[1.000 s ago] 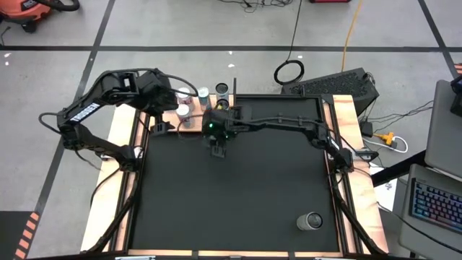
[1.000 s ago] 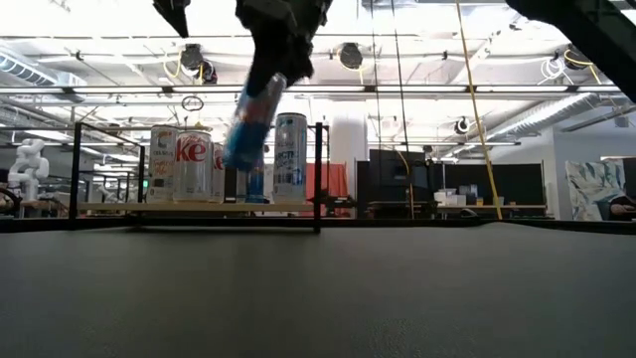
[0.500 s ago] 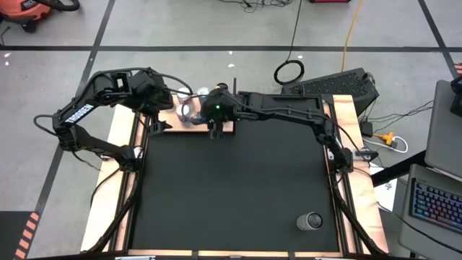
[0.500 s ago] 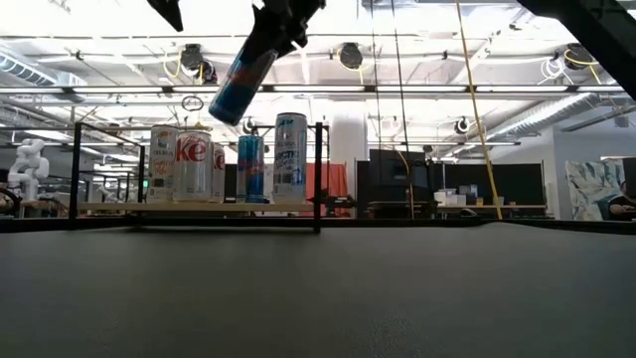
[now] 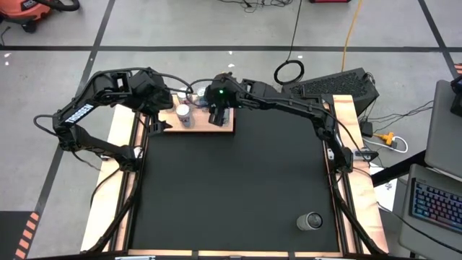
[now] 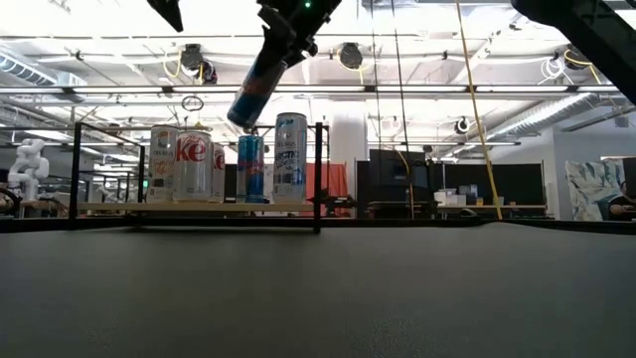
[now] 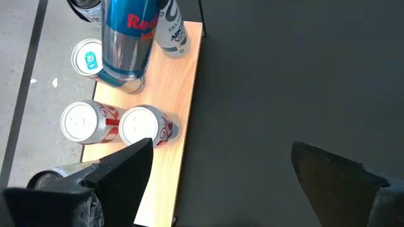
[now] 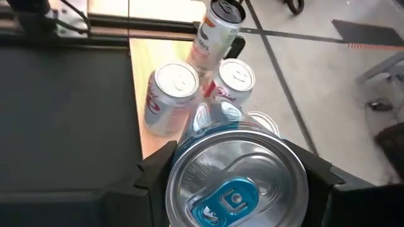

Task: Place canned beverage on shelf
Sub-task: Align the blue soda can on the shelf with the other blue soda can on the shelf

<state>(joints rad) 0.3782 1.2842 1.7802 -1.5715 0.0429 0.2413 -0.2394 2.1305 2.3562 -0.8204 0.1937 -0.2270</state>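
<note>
The right pincer (image 6: 283,25) grips the blue canned beverage (image 6: 255,88), tilted off upright, directly above the shelf (image 6: 199,208) beside standing cans, while the left pincer (image 7: 214,170) waits wide nearby.

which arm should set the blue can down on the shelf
Right: its gripper already holds the blue can tilted above the shelf. The left gripper is open and empty beside it.

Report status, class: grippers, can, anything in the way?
Right gripper shut on blue can, tilted in the air above the shelf. Left gripper open beside the shelf. Cans already stand below.
</note>
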